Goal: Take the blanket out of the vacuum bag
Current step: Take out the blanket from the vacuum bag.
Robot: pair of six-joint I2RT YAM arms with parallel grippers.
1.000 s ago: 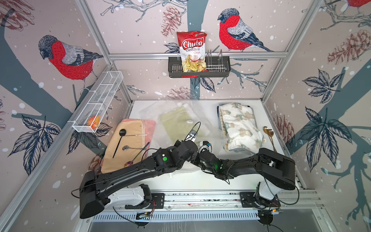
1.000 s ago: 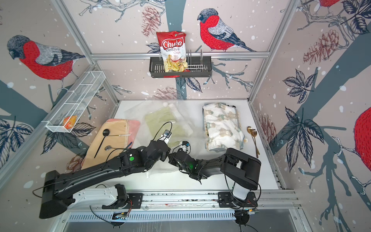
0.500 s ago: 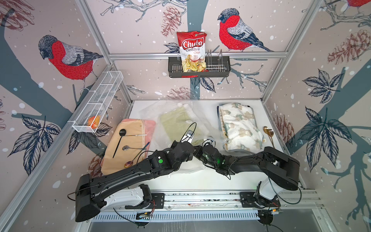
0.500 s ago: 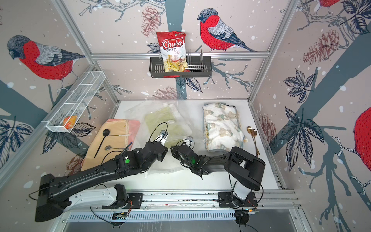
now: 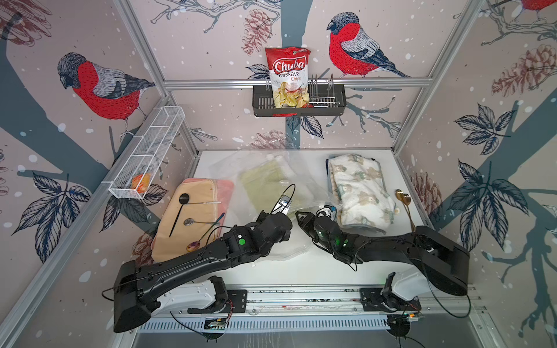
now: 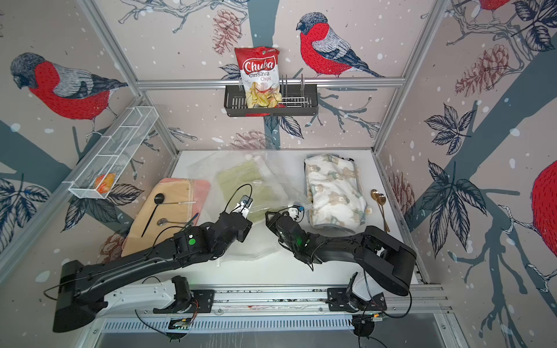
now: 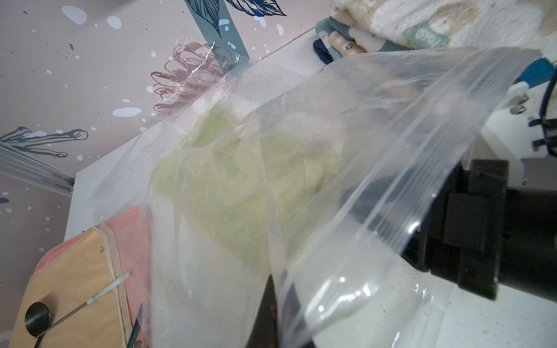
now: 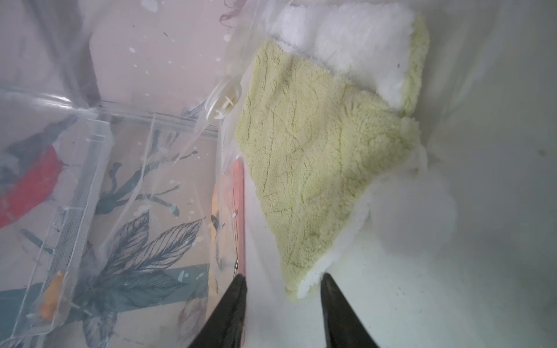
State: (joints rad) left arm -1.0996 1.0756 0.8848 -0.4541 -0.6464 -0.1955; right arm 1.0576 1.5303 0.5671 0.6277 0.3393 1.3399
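Vacuum bag [image 7: 376,186]: clear glossy crinkly plastic; blanket [image 8: 316,168]: matt fluffy green cloth w/ white fleece.

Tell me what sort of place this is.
Probably a staged robot test booth, not a home: aluminium frame rails carry bird-print wall panels, and two arms on a base rail work over a white table.

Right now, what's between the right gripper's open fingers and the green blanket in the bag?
Nothing solid: in the right wrist view the right gripper is open inside the vacuum bag, with only bare bag floor before the green blanket, whose near corner lies between the fingertips.
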